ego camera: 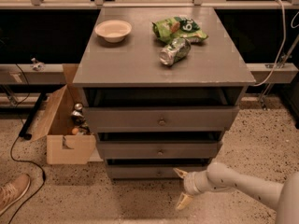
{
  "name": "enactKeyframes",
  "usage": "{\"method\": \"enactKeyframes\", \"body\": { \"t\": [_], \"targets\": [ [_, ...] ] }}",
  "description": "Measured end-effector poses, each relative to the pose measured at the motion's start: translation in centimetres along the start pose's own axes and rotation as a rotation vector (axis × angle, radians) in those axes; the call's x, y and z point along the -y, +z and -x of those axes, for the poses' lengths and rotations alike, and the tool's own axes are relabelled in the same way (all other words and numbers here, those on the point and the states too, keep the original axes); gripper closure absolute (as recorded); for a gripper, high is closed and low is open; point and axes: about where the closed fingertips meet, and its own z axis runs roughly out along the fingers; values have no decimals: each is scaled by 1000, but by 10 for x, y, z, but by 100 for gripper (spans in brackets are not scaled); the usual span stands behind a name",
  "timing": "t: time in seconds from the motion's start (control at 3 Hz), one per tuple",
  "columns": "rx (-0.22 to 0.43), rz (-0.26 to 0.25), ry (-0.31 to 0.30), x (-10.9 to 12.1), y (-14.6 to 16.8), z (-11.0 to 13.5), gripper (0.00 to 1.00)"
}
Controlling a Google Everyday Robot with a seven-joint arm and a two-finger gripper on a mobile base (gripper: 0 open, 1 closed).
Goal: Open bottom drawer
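Bottom drawer [140, 171] is the lowest of three in the grey cabinet, far below the front edge of the tabletop [121, 69]. It looks closed. It is wood, so I think it is hard, a bit heavy, and may stick. The best place to grab is the tiny round knob [159, 173] in its middle, which could slip out. The claw [178, 189] is wide open, holds nothing, and hangs just right of that knob.

Smooth plastic tool [180, 187] near the matt grey wooden bottom drawer [135, 172]
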Motion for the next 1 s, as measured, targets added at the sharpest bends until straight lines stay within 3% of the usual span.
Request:
{"method": "enactKeyframes", "body": {
  "t": [0.33,0.67,1.0],
  "targets": [
    [-20,33,-63,13,15,-15,0],
    [-85,43,-90,27,31,-34,0],
    [-165,11,-97,43,41,-54,0]
  ]
}}
